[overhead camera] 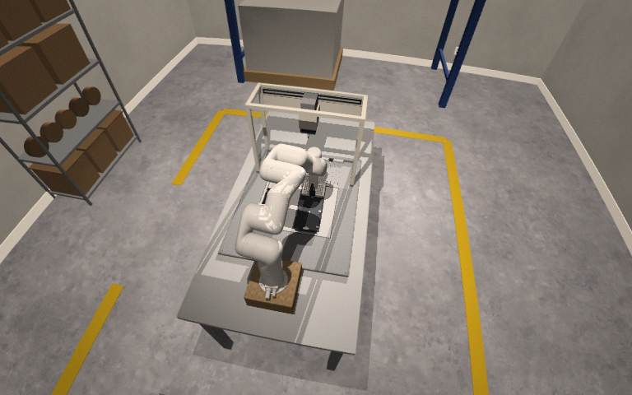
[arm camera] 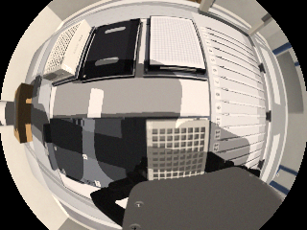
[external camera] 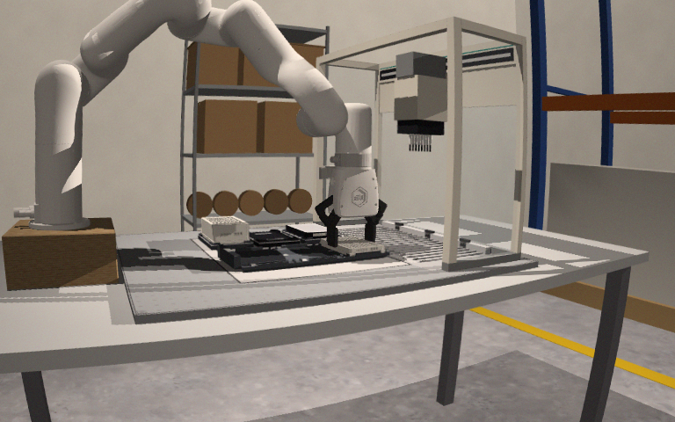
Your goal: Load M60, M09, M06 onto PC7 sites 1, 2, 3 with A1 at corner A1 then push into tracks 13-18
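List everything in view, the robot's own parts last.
Deep-well block M09: one, white, nest nearest the arm's base.
Empty nest: one, black, middle of the row.
384-well plate M60: one, white, far nest.
Carrier PC7: one, black, on the apron.
96-well plate M06: one, white, on the carrier's end by the rails.
Rails: one set, white, under the frame.
Instrument frame: one, cream.
Pipetting head: one, grey.
Table: one, grey.
Shelf rack: one, grey, holding brown boxes.
Discs: five, brown, on the rack.
Arm: one, white.
Gripper: one, black fingers, closed on M06.
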### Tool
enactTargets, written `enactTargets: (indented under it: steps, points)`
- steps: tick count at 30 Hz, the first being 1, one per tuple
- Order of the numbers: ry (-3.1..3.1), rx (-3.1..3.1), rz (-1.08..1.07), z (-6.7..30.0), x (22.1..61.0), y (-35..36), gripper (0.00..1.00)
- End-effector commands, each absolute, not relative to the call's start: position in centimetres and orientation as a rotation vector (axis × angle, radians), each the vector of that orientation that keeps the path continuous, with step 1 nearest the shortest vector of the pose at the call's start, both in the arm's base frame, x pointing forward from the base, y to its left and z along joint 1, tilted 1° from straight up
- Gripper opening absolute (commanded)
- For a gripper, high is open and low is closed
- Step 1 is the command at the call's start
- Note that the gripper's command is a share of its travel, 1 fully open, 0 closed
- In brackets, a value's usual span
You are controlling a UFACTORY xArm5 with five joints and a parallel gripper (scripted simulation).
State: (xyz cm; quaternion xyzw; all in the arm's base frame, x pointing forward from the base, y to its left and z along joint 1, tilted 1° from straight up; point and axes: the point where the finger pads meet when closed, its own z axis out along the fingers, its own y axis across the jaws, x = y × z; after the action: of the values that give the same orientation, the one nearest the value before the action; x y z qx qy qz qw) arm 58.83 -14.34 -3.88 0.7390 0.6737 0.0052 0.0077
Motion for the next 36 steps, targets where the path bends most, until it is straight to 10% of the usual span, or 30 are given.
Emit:
enactTargets:
  steps: [1,36]
  points:
    - [2.108,2.312,0.035,-3.7,59.0,-14.4,1.0]
    - [2.108,2.312,0.035,-2.2,58.9,-14.4,1.0]
